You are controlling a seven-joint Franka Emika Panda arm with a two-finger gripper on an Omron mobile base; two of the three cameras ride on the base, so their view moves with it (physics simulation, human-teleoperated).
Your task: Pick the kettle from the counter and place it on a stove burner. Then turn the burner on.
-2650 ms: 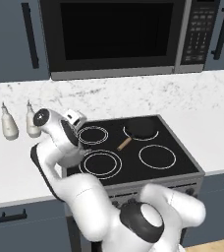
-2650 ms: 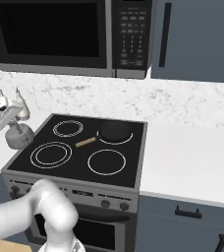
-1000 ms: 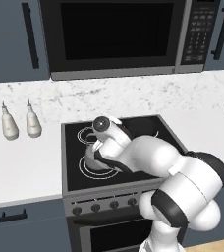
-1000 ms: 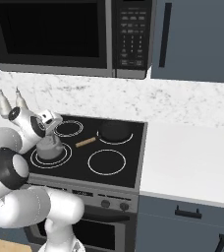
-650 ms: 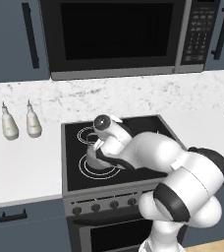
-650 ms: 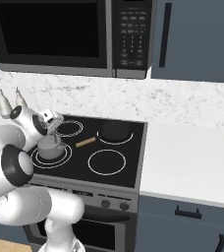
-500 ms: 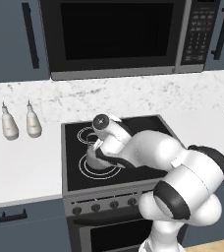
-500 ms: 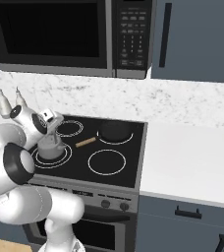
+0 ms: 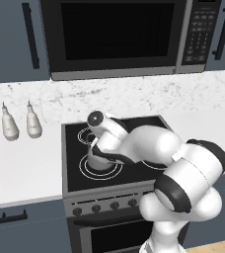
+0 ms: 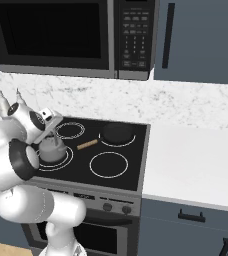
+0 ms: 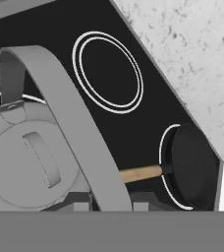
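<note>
The kettle (image 10: 52,147), squat grey metal with arched handle and knobbed lid, sits on the stove burner (image 10: 52,158) at the near left of the black cooktop. The tool (image 11: 106,199) grips the kettle's handle low down; its tips are largely cut off. Farther right lies a dark pan (image 10: 117,133) with a wooden handle. The white surface (image 10: 196,160) flanks the stove.

Grey kettle (image 11: 40,162), white-ringed black burner (image 9: 100,170)

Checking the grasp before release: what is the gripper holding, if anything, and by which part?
The gripper holds the kettle by its arched handle, which runs between the fingertips; the kettle is over the large front-left burner.
</note>
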